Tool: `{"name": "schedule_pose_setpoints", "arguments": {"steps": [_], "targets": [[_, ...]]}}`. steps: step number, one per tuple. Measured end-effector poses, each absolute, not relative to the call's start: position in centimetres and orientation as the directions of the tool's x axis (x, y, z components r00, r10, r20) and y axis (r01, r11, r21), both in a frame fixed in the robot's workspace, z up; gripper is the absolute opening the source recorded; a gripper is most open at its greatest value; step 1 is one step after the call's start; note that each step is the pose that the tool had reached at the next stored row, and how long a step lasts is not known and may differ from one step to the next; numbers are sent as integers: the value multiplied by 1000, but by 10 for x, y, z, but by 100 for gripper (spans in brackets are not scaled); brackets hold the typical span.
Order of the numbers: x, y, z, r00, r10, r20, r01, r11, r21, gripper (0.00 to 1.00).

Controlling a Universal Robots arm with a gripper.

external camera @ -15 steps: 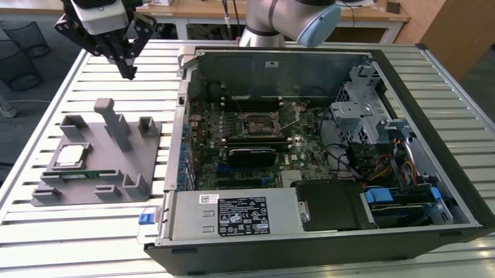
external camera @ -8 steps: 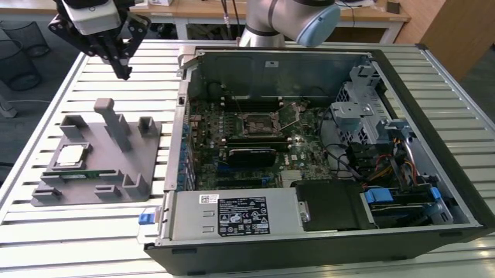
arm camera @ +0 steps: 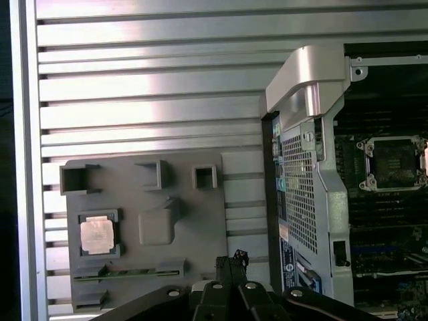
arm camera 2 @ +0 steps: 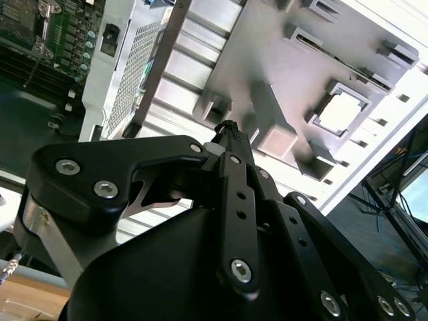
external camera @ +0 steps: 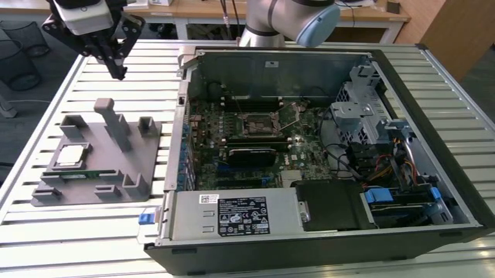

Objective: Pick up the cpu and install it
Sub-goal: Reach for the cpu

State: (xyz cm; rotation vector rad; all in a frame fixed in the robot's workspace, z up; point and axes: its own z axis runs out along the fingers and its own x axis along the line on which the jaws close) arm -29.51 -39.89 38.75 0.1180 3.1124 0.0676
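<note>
likely light, stiff, fragile cpu point(external camera: 72, 154); best taken by opposite edges. gripper point(external camera: 120, 73) closed together, empty, well apart.

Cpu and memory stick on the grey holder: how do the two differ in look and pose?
The cpu is square with a silver-grey metal top; the memory stick is long, narrow and green. The cpu lies flat in a square recess; the memory stick sits in a narrow slot beside it. Both rest on the grey holder, outside the computer case, apart from the gripper.
</note>
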Motion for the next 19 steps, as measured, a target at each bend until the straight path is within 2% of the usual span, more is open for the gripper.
{"name": "schedule_pose_setpoints", "arguments": {"steps": [19], "targets": [[-312, -399, 387, -997, 76, -24, 75, 996, 44, 11]]}}
